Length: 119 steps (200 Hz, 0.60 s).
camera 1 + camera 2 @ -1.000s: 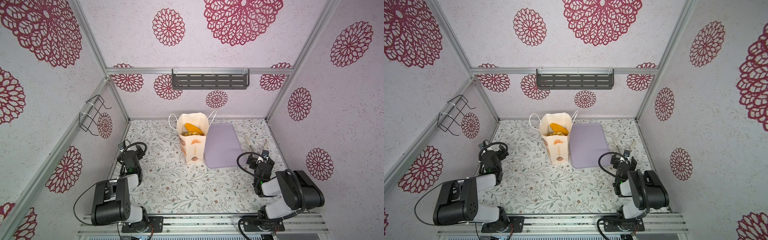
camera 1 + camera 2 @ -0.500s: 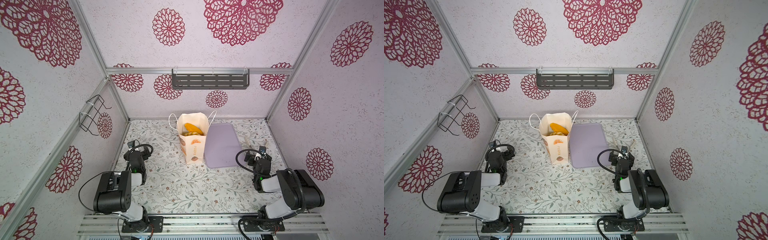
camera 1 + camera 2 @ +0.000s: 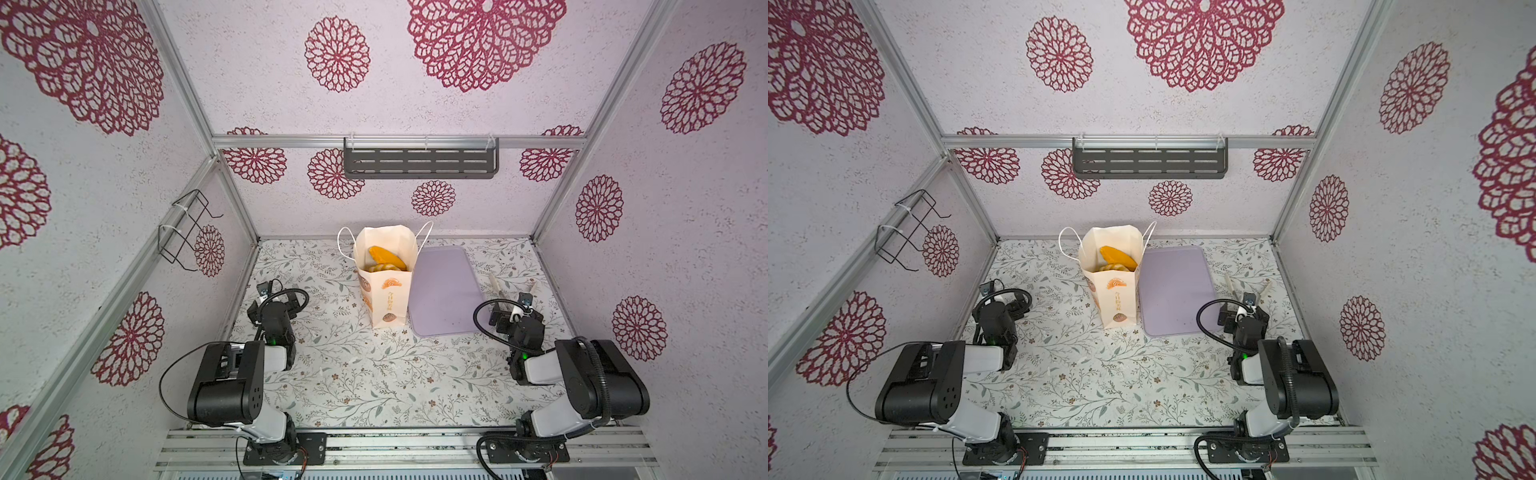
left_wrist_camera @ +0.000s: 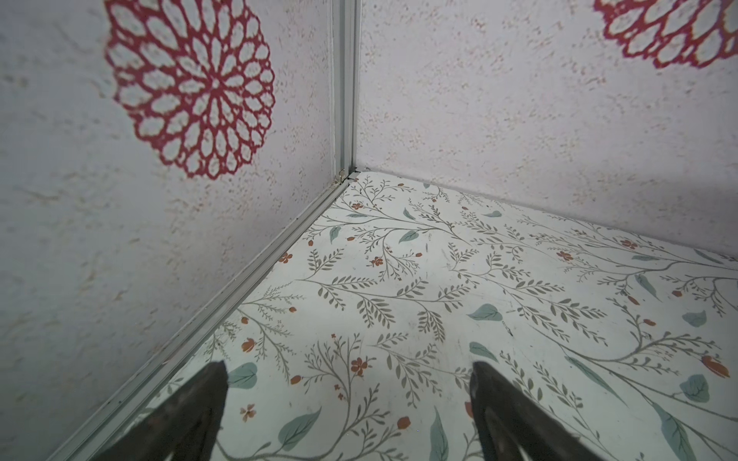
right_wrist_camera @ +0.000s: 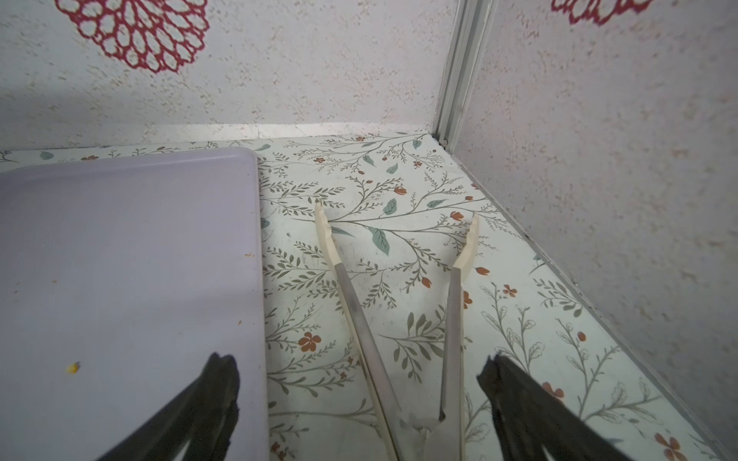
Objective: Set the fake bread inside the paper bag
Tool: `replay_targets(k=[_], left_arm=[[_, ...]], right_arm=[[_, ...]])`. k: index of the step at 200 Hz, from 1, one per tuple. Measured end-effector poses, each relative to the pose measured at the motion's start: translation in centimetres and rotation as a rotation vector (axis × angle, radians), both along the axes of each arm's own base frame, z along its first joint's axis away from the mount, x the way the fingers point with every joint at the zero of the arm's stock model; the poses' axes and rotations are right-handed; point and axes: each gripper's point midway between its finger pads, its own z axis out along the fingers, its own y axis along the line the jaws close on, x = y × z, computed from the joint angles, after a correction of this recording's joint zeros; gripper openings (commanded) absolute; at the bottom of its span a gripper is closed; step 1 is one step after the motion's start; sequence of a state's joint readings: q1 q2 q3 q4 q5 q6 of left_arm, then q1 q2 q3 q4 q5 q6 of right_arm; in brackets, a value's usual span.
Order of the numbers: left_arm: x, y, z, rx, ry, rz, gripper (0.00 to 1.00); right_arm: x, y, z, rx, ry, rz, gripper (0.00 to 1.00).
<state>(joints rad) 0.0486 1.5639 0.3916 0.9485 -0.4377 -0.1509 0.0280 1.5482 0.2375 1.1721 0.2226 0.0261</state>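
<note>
The floral tabletop point(image 3: 353, 374) carries everything. The lilac tray point(image 5: 120, 259) lies flat just beside the right gripper point(image 5: 359, 359), on the side toward the other arm, with one finger hanging over its near corner. Beyond the tray from that gripper stands the paper bag point(image 3: 388, 299), upright and open-mouthed, cream-white with orange bread prints, vertical lettering and white cord handles; it is well to the right of the left gripper point(image 4: 347, 367). The fake bread point(image 3: 384, 257) sits inside it: glossy golden-orange pieces, one smooth, one striped. Tongs point(image 5: 358, 319) lie under the right gripper, pointing away, clear of its fingers. Both grippers are spread wide, holding nothing.
</note>
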Motion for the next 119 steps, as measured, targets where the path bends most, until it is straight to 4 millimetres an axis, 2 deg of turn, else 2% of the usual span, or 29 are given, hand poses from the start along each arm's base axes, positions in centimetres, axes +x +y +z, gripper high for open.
replay_targets(k=[119], left_arm=[[-0.28, -0.27, 0.65, 0.041, -0.025, 0.022, 0.97]], right_arm=[[0.00, 0.00, -0.12, 0.000, 0.006, 0.000, 0.99]])
